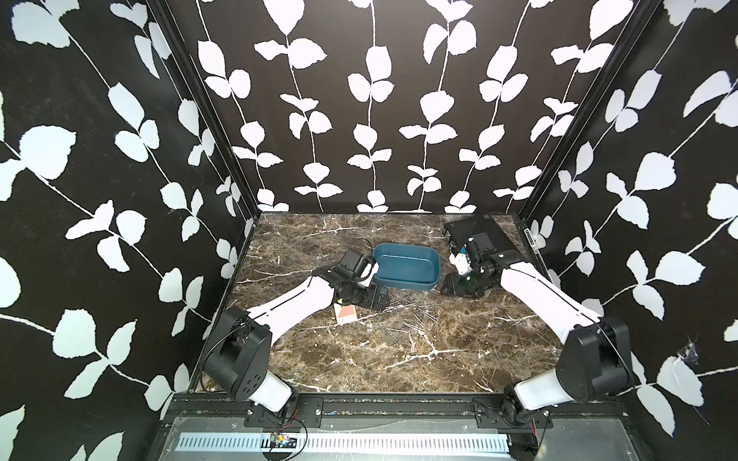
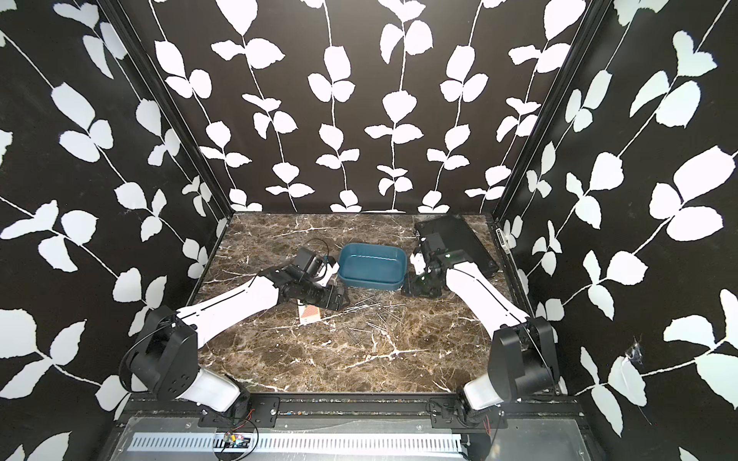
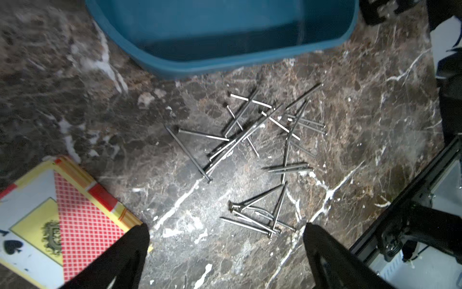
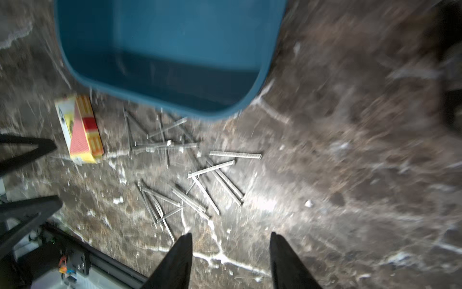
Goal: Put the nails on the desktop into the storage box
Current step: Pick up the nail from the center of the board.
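Because the nails (image 3: pixel 250 130) lie tangled near the middle of the surface (image 3: pixel 75 105), just before the near wall of the box (image 3: pixel 225 62), the left pincer (image 3: pixel 226 226), spread wide and empty, should pinch low across one cluster, with the right pincer (image 4: pixel 231 235), likewise parted and empty, keeping clear.

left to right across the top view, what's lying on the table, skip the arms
card box → blue tub → black case; nails left out, since they lie in front of the tub and overlap its span

Left end effector (image 3: pixel 226 225) spread wide; right end effector (image 4: pixel 230 234) parted (both empty).
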Tool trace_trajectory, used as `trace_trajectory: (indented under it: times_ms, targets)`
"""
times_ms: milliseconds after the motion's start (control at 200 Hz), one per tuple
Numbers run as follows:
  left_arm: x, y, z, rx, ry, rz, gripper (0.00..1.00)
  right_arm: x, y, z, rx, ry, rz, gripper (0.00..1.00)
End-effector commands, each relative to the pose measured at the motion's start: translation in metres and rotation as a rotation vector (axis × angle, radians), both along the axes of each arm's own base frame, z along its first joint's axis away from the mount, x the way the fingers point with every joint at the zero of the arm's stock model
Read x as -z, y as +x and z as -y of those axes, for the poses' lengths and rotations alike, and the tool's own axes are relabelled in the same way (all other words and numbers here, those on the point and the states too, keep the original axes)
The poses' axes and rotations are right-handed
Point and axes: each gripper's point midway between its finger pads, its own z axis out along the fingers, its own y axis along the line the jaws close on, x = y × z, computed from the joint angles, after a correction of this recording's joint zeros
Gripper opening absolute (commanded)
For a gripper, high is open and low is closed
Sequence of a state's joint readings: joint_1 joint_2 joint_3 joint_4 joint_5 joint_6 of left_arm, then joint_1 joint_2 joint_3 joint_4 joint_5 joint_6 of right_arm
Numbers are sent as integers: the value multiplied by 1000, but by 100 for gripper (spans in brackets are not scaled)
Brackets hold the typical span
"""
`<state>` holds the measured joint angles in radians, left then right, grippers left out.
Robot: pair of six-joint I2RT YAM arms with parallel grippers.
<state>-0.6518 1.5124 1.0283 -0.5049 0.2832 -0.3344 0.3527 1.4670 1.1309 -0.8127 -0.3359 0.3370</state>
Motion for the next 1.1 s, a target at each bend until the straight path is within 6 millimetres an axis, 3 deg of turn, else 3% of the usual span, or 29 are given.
trace_trajectory:
  times_ms: [0, 155, 330, 480, 620, 790, 855, 1095]
  targets:
    - [2, -20, -6, 48, 38, 12, 96, 10, -23, -9, -42, 4, -22, 51]
    - [11, -32, -17, 25, 57, -1, 94, 31, -34, -10, -52, -54, -60, 49]
    - [13, -37, -26, -9, 69, 2, 93, 35, -15, -11, -64, -87, -13, 48]
    - [10, -35, -29, -23, 80, 17, 93, 37, 6, -16, -231, -124, 130, 48]
    - [4, -29, -28, -34, 78, 35, 94, 44, 14, -10, -394, -210, 187, 48]
    - [2, -26, -26, -40, 75, 39, 94, 51, 12, -1, -512, -287, 191, 48]
    - [4, -27, -26, -38, 78, 33, 94, 63, 10, 1, -550, -305, 168, 48]
    - [10, -30, -26, -16, 95, 9, 95, 67, 19, -3, -659, -321, 262, 50]
